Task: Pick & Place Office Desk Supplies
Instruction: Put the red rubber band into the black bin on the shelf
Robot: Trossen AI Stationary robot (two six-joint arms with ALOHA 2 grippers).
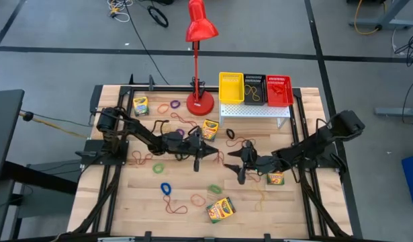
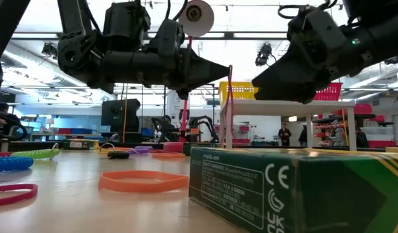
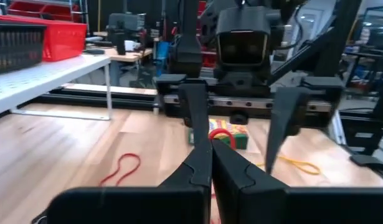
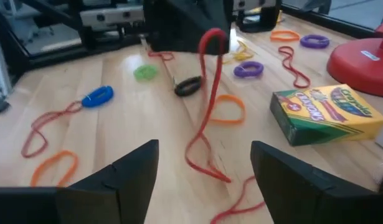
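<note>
My left gripper (image 1: 213, 154) is hanging over the middle of the table (image 1: 112, 208), clenched on a red rubber band (image 4: 207, 99) that is dangling from its tips down to the wood. My right gripper (image 1: 234, 161) is facing it from just beside, fingers (image 4: 126, 171) spread wide and holding nothing. A crayon box (image 1: 210, 128) is lying near the lamp base (image 1: 200, 103), another box (image 1: 221, 210) near the front edge, loose bands scattered around.
</note>
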